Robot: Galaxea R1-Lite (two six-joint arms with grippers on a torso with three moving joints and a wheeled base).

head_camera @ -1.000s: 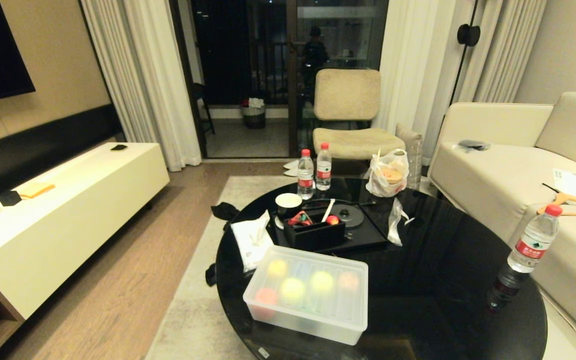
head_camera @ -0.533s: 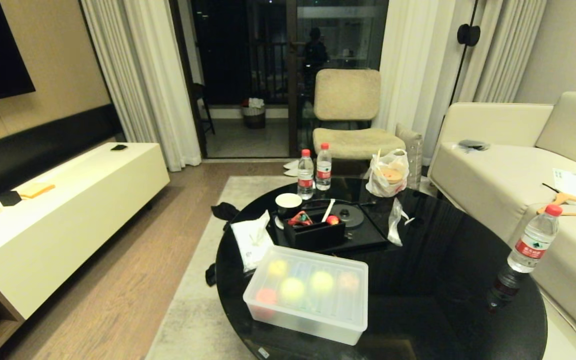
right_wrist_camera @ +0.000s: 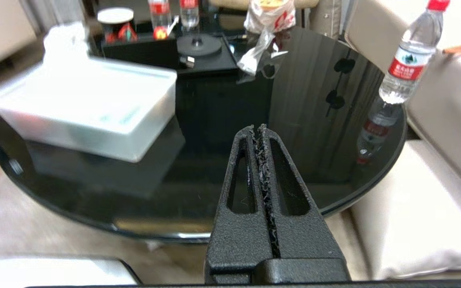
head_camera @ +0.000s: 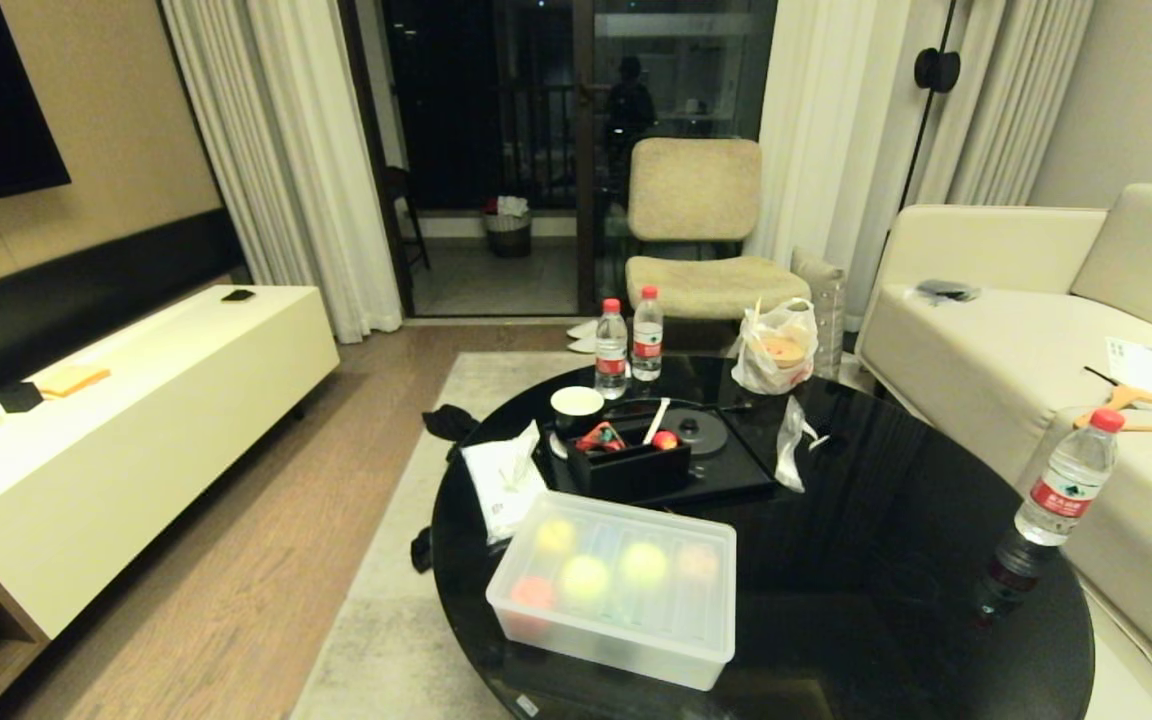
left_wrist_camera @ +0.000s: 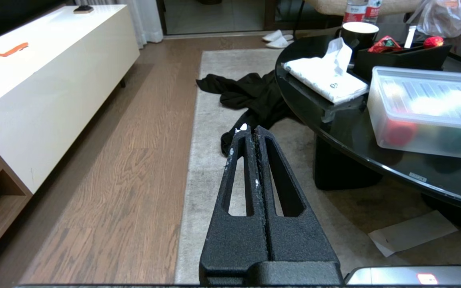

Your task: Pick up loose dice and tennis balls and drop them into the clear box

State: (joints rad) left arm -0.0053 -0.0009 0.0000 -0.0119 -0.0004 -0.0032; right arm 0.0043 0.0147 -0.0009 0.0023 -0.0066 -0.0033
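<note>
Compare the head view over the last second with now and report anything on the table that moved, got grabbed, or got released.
Nothing visibly changed. The clear box sits lidded on the black table with the balls and dice showing through it, and the bottles, tray and tissue pack are where they were. Neither arm enters the head view; both grippers, left and right, are shut and empty.

Dice (head_camera: 698,562) dim through ribbed lid (head_camera: 626,575), clear box (right_wrist_camera: 94,116) blurred
</note>
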